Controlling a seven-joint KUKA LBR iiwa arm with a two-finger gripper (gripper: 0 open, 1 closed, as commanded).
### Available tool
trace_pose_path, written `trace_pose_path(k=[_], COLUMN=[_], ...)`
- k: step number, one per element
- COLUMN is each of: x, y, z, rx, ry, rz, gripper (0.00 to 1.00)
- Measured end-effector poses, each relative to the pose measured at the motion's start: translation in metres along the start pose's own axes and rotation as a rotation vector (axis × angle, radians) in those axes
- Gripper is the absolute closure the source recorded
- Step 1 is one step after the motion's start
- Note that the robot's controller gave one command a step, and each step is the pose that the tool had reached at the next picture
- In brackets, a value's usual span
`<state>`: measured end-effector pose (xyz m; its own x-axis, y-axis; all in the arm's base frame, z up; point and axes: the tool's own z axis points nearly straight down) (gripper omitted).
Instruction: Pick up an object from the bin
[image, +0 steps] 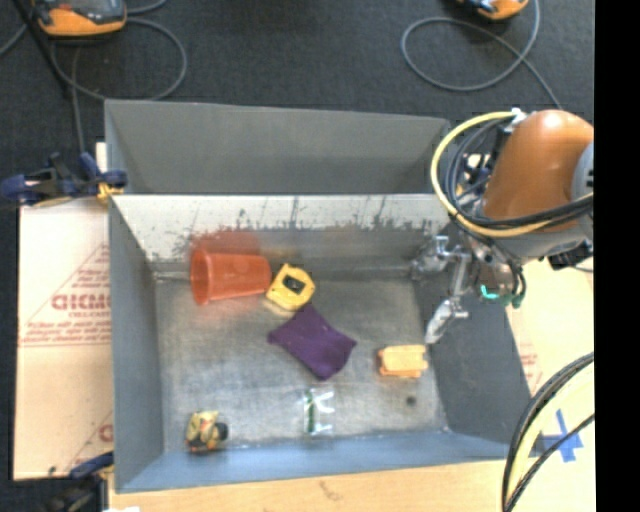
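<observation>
My gripper (441, 322) hangs at the bin's right side, its metal fingers pointing down and left, with nothing seen between them. Just below and left of the fingertips lies a small tan sandwich-like block (402, 361) on the bin floor. A purple cloth-like piece (312, 342) lies near the middle of the bin, further left of the gripper.
An orange cup (229, 276) lies on its side at the back left, with a yellow tape measure (290, 288) beside it. A small green-white thing (318, 412) and a small multicoloured ball-like thing (206, 431) lie near the front wall. The arm's orange cover and cables overhang the right rim.
</observation>
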<state>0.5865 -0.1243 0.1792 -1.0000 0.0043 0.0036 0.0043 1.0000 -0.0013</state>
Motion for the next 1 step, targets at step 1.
trace_pose_path(k=[1], x=[-0.0017], y=[0.0003], z=[-0.0048], rx=[0.002], ry=[-0.008], rz=[-0.002], gripper=[0.00])
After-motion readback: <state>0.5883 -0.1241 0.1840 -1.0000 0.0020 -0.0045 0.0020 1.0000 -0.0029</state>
